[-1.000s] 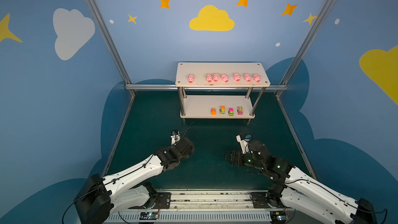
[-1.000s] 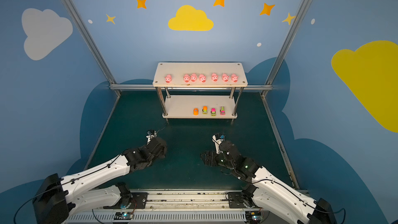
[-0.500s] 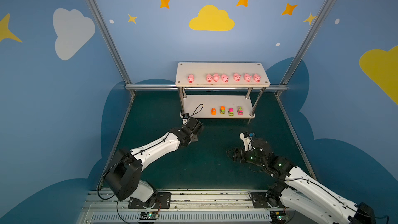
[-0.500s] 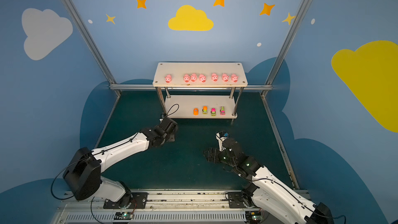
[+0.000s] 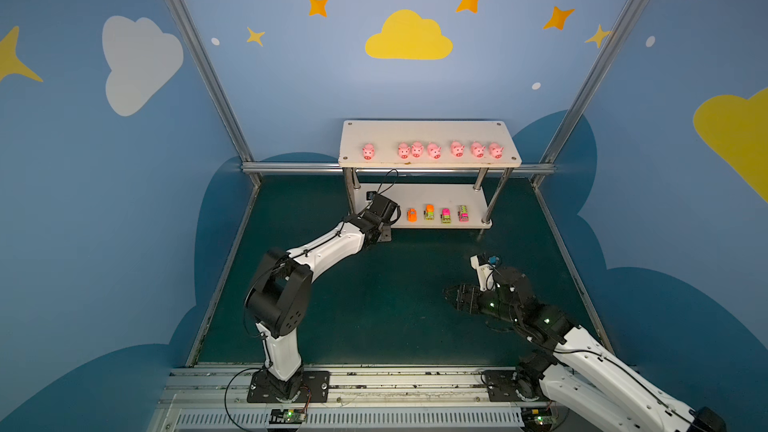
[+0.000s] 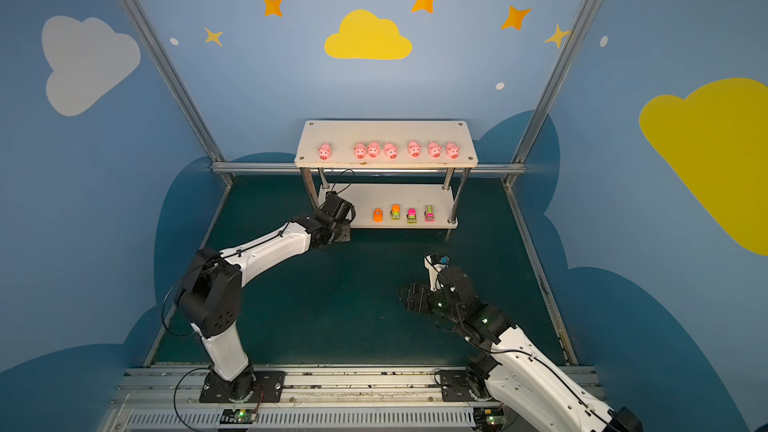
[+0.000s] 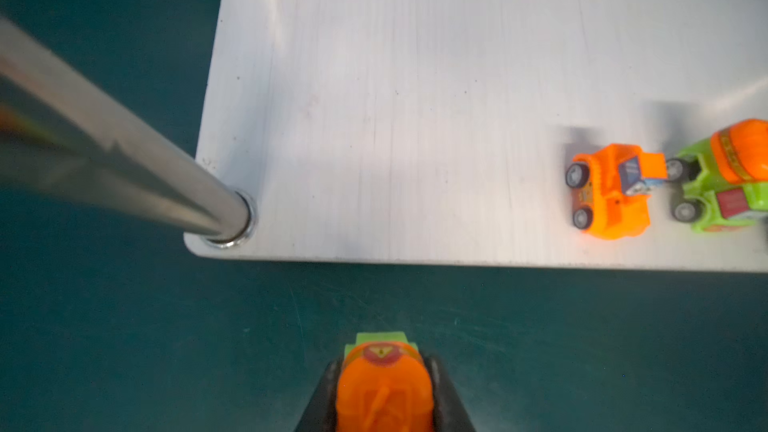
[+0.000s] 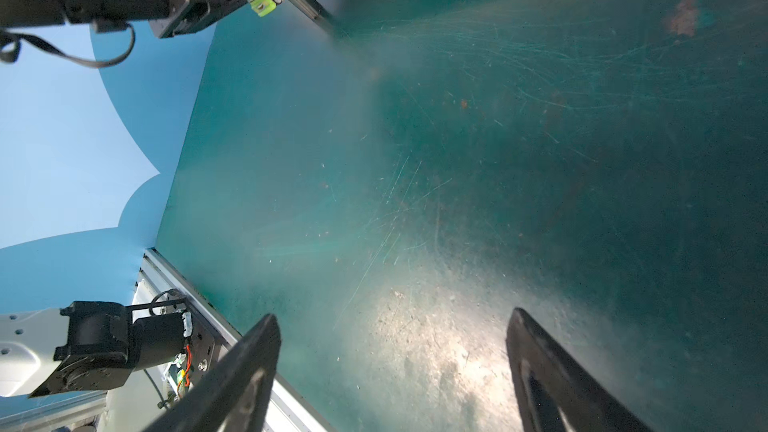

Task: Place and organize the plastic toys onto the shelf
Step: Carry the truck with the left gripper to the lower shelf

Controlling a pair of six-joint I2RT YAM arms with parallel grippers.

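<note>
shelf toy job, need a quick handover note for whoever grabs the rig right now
Left gripper: shut on the orange and green vehicle, held over the mat just short of the lower board's front edge, near its left front post.
Right gripper: open, empty, over the mat.
Done: seven pigs in a row on the shelf's top board; four vehicles in a row on the lower board.
To do: probably set the held vehicle on the bare stretch of the lower board beside the orange car, then release and back out.
</note>
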